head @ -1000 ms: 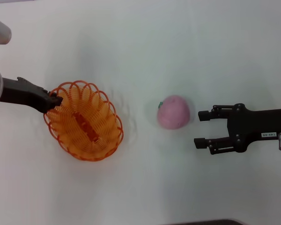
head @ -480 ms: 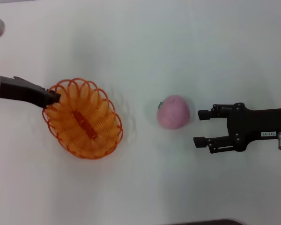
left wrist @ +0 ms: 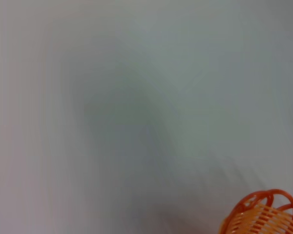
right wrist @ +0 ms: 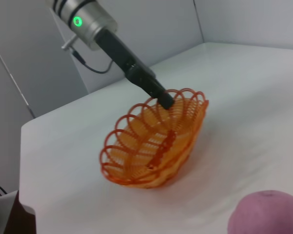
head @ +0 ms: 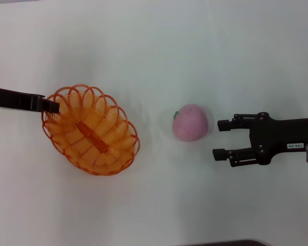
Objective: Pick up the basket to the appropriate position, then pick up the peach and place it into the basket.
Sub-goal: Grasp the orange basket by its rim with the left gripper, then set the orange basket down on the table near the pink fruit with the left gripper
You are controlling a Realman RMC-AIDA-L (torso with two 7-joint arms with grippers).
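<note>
The orange basket (head: 90, 130) is on the white table at the left. My left gripper (head: 49, 106) is shut on its left rim. In the right wrist view the basket (right wrist: 154, 141) is tilted, with the gripped end raised under the left gripper (right wrist: 163, 100). A bit of the basket rim (left wrist: 266, 214) shows in the left wrist view. The pink peach (head: 191, 122) lies right of the basket, apart from it, and also shows in the right wrist view (right wrist: 268, 212). My right gripper (head: 218, 139) is open and empty, just right of the peach, not touching it.
The white table (head: 154, 51) stretches to the far side. Its left edge (right wrist: 22, 129) shows in the right wrist view, with grey wall panels beyond. A dark shape (head: 220, 243) lies at the near edge.
The left arm has swung higher and flatter while holding the rim. The basket has shifted and tilted slightly. The right arm and the peach have not moved.
</note>
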